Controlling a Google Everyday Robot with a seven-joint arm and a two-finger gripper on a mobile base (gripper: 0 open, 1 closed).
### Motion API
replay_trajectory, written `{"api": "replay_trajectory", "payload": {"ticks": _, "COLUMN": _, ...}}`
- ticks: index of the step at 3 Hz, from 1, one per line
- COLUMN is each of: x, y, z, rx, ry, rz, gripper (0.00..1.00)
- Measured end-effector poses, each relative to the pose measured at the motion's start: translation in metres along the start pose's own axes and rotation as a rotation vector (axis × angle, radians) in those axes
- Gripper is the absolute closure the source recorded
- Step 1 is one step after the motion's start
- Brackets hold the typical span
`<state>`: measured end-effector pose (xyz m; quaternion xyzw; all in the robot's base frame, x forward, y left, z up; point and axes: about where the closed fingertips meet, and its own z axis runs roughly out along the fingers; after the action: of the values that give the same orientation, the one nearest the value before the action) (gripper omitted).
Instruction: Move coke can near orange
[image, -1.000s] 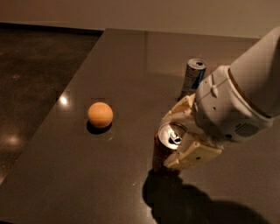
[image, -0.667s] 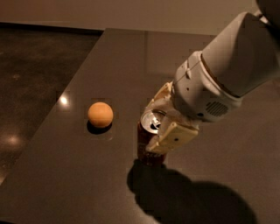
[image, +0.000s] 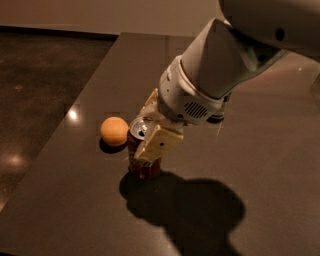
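Observation:
The coke can (image: 141, 167), dark red-brown with a silver top, is held upright just above the dark table (image: 260, 165), just right of the orange (image: 114, 131). The orange is a small round fruit lying on the table's left part; no gap shows between it and the can. My gripper (image: 150, 127) comes down from the upper right and is shut on the coke can, with one cream finger (image: 159, 142) across the can's front and the other behind it. The arm hides the slimmer silver and blue can.
The table's left edge (image: 60, 135) runs diagonally just left of the orange, with dark floor (image: 35, 75) beyond it. The arm's shadow (image: 190, 210) lies on the table in front of the can.
My gripper has carried the coke can to the left, from well right of the orange to right beside it. The arm now covers the silver and blue can. The orange has not moved.

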<state>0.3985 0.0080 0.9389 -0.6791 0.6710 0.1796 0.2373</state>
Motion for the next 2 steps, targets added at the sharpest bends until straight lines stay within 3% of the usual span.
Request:
{"api": "replay_trajectory", "payload": {"ticks": 1, "x": -0.009, "y": -0.012, "z": 0.021, "rx": -0.012, "ry": 0.006, "rz": -0.001, "gripper": 1.00}}
{"api": "replay_trajectory", "payload": {"ticks": 2, "x": -0.010, "y": -0.018, "z": 0.038, "rx": -0.023, "ry": 0.016, "rz": 0.008, "gripper": 0.83}}
